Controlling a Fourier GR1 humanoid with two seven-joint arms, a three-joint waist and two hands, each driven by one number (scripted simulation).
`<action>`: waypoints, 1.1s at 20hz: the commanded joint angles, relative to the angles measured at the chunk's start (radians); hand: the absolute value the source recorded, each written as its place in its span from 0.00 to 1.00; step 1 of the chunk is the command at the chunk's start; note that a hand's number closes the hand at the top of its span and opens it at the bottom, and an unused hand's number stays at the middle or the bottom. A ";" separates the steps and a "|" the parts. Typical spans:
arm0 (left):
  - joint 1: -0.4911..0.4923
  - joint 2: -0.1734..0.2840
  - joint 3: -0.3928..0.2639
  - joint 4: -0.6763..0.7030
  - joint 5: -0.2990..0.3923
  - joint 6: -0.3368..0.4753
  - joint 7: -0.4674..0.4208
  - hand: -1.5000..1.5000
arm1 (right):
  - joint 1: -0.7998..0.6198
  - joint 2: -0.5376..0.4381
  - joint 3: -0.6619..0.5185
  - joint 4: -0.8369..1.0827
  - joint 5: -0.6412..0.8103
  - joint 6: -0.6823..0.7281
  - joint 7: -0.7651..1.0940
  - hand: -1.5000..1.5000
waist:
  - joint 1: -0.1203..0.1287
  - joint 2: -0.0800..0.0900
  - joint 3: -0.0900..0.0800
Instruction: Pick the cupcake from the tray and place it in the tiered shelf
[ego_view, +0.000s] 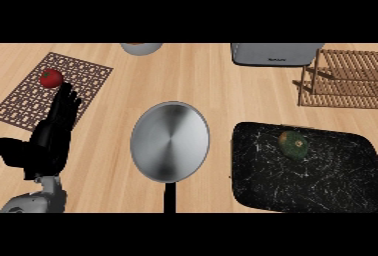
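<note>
Near edge, left: left hand (52, 137), fingers straight and raised, holding nothing, resting over counter (221, 85). Centre: steel pan (170, 141), black handle toward near edge. Right: black marbled tray (332, 180) carrying the task item (294, 144) near its far edge, a small round green-brown lump with a dark spot on top; not clearly readable as a cupcake. Farther left: patterned mat (29, 97) with red tomato (51, 78). Far right: wooden tiered shelf (347, 80); beside it, grey appliance (275, 54).
</note>
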 joint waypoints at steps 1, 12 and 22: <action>0.018 -0.001 0.003 -0.014 0.007 -0.009 -0.002 0.50 | -0.078 -0.010 0.044 0.156 0.064 -0.066 -0.051 1.00 | 0.005 0.001 0.000; -0.045 0.006 0.009 -0.016 -0.001 0.004 0.055 0.50 | -0.179 -0.047 -0.045 0.369 -0.028 0.019 -0.105 0.00 | 0.012 0.006 0.001; -0.001 -0.008 -0.006 -0.031 -0.010 -0.002 0.028 0.50 | -0.193 -0.113 -0.175 0.391 -0.170 0.108 -0.223 0.00 | 0.007 0.005 0.002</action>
